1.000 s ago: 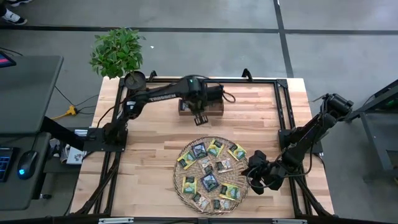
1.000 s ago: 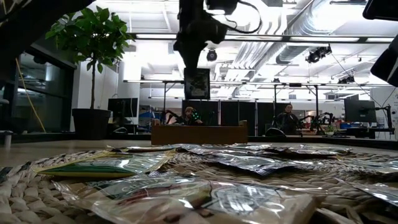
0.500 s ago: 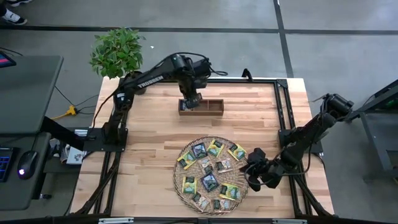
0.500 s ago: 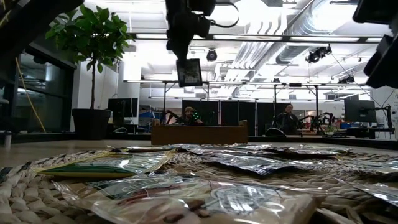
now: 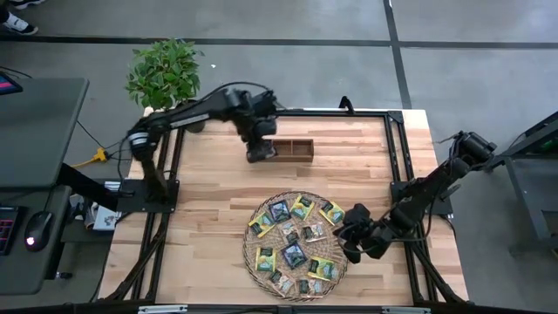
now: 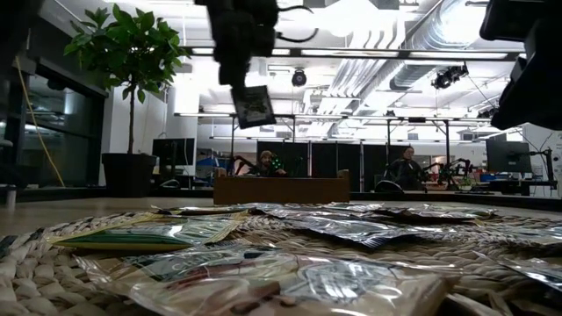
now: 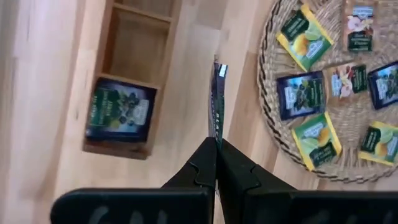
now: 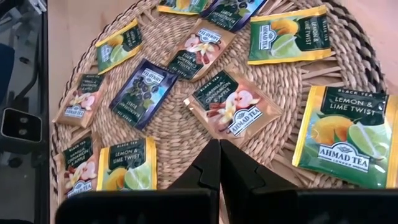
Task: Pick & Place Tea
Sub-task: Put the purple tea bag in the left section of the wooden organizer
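Observation:
Several small tea sachets in green, yellow and dark blue wrappers [image 5: 295,254] lie flat on a round woven tray [image 5: 250,262] at the table's near side. My left gripper [image 5: 261,151] hovers over the left end of a wooden compartment box [image 5: 295,150] and is shut on a dark sachet [image 6: 253,105]. Another dark sachet [image 7: 119,112] lies in the box's end compartment. My right gripper [image 5: 350,235] hangs shut over the tray's right edge, above the sachets [image 8: 230,106], touching nothing. My left gripper pinches the dark sachet between its two fingers at the top edge [image 7: 216,132], coming from above and pointing down. The sachet hangs below the fingers, upright and lifted clear of the table and box. In the wrist view it shows edge-on [image 7: 217,99].
A potted plant [image 5: 165,73] stands off the table's far left corner. A black metal frame [image 5: 397,148] runs along the table's edges. Bare wood [image 5: 209,201] lies between box and tray. People sit at desks far behind the table [image 6: 266,162].
My left gripper, keeping its hold on the dark sachet, has swung from the box's near side toward the table's left and a little up, ending over the box's left end. The sachet has travelled with it, hanging. My right gripper has edged slightly toward the tray.

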You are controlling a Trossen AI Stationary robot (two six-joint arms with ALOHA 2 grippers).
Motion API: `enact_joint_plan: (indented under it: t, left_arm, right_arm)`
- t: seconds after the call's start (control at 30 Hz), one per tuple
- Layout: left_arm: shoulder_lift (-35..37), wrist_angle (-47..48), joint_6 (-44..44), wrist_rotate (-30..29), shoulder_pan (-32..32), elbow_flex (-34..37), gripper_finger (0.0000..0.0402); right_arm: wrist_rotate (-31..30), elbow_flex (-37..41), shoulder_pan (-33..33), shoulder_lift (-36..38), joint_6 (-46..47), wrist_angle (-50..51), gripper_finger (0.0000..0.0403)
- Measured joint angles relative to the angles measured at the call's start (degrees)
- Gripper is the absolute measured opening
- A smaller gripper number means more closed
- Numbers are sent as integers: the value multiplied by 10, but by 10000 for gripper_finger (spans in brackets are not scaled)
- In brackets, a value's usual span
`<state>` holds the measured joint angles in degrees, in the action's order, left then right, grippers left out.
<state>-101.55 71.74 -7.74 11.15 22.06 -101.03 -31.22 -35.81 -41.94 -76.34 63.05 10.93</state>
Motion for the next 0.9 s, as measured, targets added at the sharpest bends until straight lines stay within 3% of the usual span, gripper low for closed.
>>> enact_joint_plan:
  t: [0.13, 0.23, 0.9]
  left_arm:
    - [60, -65, 2, -45, 1, 113, 0]
    - [69, -81, -19, -62, 1, 145, 0]
    - [19, -117, -168, -27, 92, 151, 0]
  right_arm:
    - [0, 0, 8, 0, -4, 0, 0]
    - [1, 0, 13, 0, -8, 0, 0]
    - [30, 0, 27, 0, -15, -13, 0]
